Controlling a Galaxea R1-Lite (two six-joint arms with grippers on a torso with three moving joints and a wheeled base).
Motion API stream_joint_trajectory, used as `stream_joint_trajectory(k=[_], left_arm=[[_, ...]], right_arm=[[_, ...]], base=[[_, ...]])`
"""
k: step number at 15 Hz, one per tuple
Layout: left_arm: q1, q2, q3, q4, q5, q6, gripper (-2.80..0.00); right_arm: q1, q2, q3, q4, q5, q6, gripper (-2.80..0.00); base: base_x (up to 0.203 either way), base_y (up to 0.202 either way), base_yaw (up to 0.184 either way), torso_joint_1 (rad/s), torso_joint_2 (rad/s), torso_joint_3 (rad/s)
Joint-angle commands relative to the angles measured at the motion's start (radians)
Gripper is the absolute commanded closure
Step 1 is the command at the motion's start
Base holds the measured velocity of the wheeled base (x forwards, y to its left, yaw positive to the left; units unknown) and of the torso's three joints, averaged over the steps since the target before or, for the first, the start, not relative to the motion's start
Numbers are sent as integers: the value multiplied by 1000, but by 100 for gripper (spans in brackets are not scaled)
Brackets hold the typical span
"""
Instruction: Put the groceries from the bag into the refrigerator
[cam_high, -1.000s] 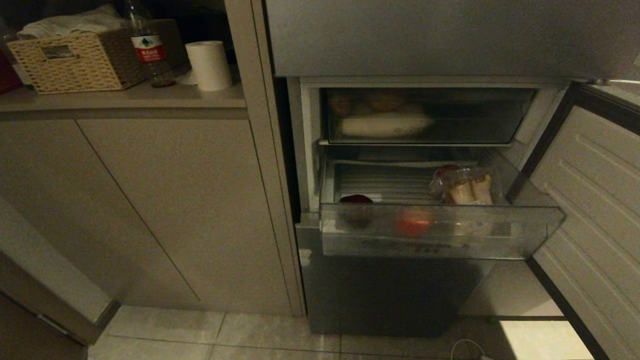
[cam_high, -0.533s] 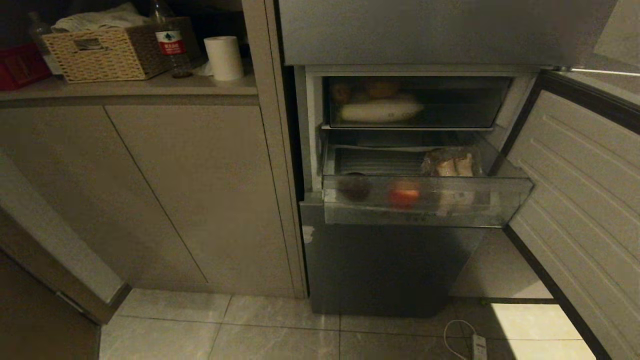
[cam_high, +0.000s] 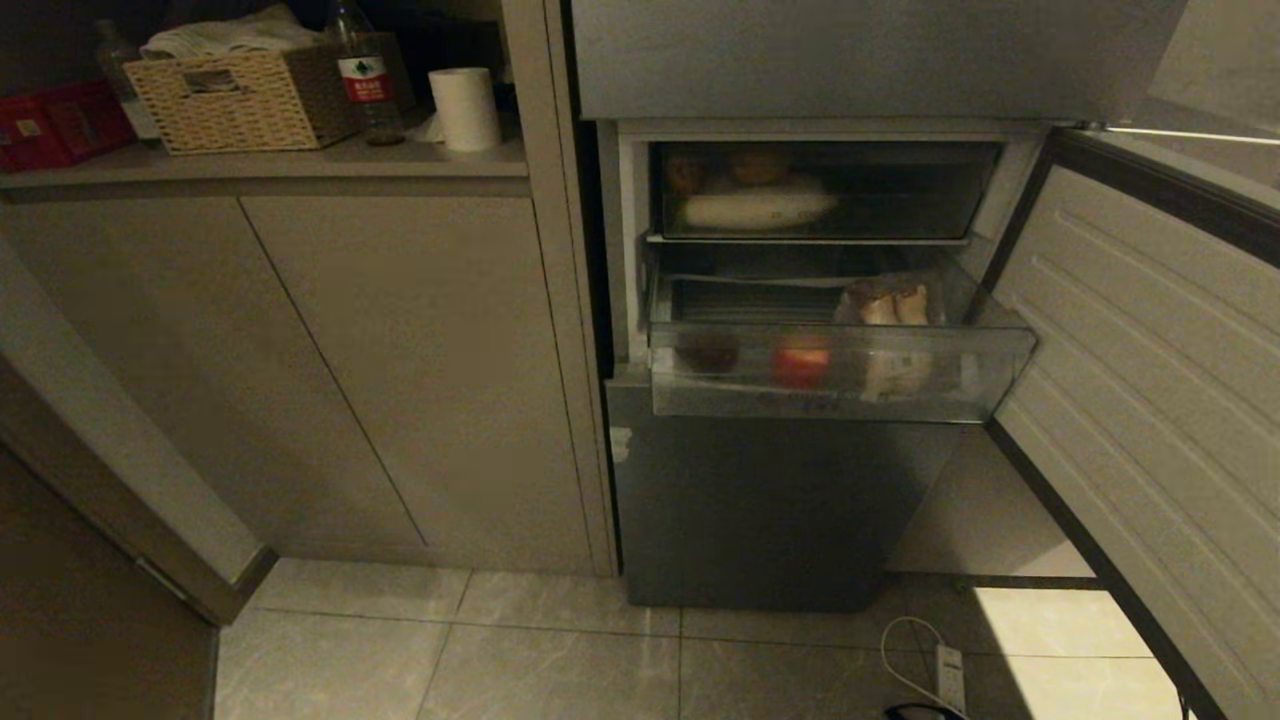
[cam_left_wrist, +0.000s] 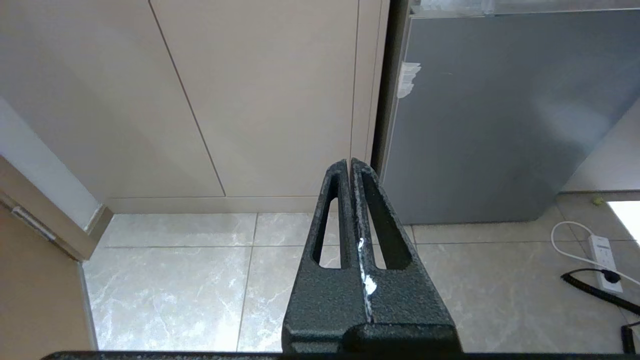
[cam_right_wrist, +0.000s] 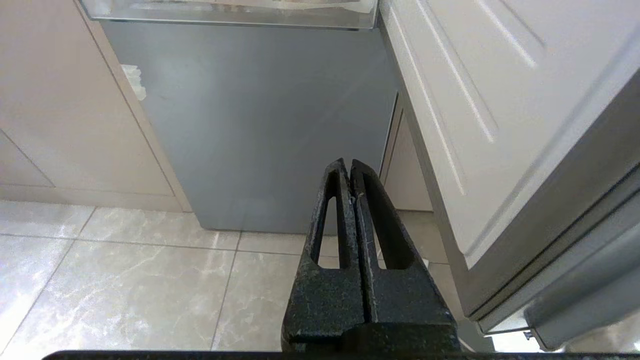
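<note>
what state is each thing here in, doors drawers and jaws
refrigerator: middle door swung open
lower clear drawer: pulled out, food inside
upper drawer: pushed in
bottom door: closed
cupboard doors: closed
left gripper: jaws shut, empty
right gripper: jaws shut, empty

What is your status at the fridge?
Left gripper, right gripper shut, empty. Fridge door open, drawer out. No bag seen.

In view are one refrigerator (cam_high: 780, 500) with two clear drawers (cam_high: 840, 385), one wicker basket (cam_high: 235, 100), one water bottle (cam_high: 365, 75), one paper roll (cam_high: 466, 108), one power strip (cam_high: 948, 675) and two grippers (cam_left_wrist: 349, 165).
</note>
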Motion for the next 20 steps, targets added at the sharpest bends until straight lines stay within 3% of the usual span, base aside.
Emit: stream_joint_trajectory(k=[1,6,15,20], left_arm=[[0,2,0,-1,1,0,0],[0,2,0,-1,0,-1,0],[0,2,0,-1,0,-1,0],[0,2,0,-1,0,-1,0]], right_arm=[[0,1,0,-1,1,0,0],[0,1,0,-1,0,0,0],[0,1,0,-1,0,2,0],[0,1,0,-1,0,2,0]], base=[[0,0,0,0,0,0],[0,15,0,1,2,0],[0,178,-1,0,2,2],[0,15,0,0,0,0]])
